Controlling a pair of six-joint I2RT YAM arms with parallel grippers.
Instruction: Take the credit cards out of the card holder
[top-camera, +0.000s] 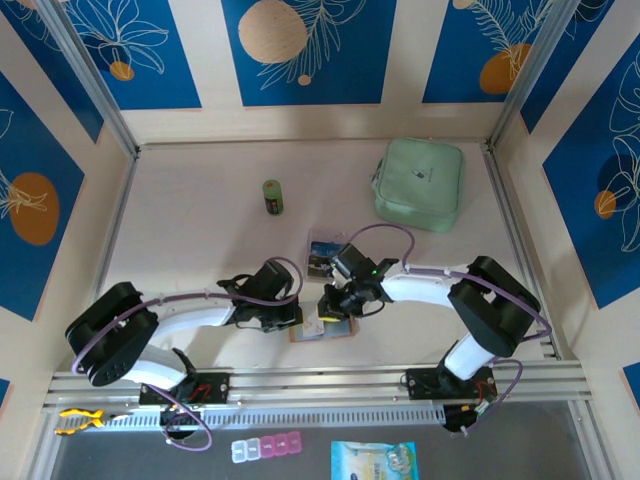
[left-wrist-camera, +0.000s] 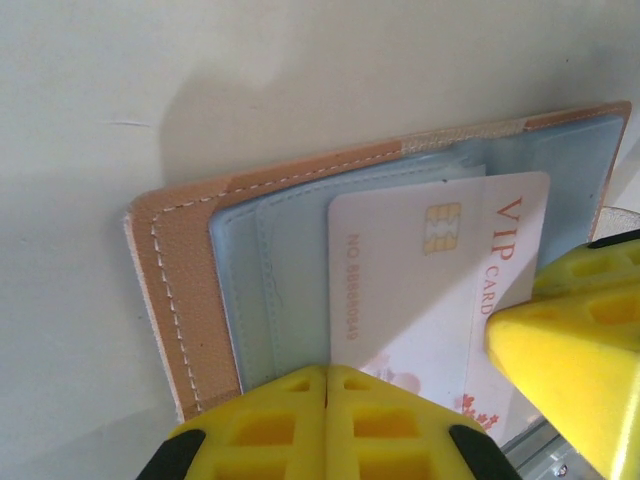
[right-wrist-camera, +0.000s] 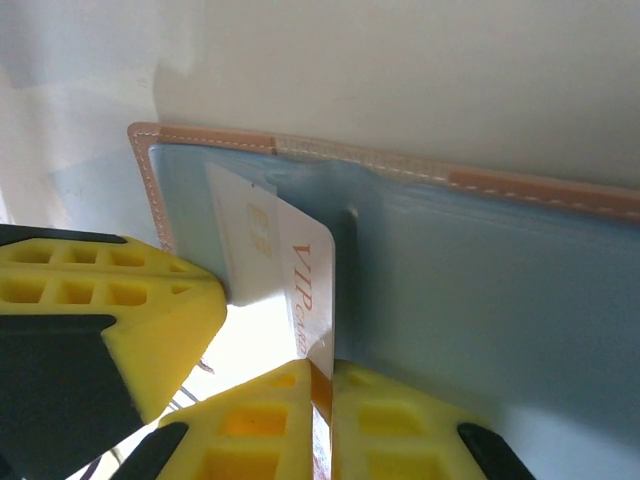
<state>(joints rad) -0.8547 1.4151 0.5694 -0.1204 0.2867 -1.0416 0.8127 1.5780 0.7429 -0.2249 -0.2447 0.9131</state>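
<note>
**Op A:** Pale table (top-camera: 200, 230), blue-panelled walls (top-camera: 310, 40) on three sides. There's open room far and left, and a mint pouch (top-camera: 420, 183) sits far right.

**Op B:** And the card holder (top-camera: 322, 330)?

**Op A:** It lies open near the front edge, between my arms. My left gripper (left-wrist-camera: 326, 375) is closed, tips on the holder's near side. My right gripper (right-wrist-camera: 320, 375) pinches a white credit card (right-wrist-camera: 265, 245), tilted up off the clear pockets.

card holder (right-wrist-camera: 480, 290) cropped, credit card (left-wrist-camera: 420, 290) base hidden
</note>
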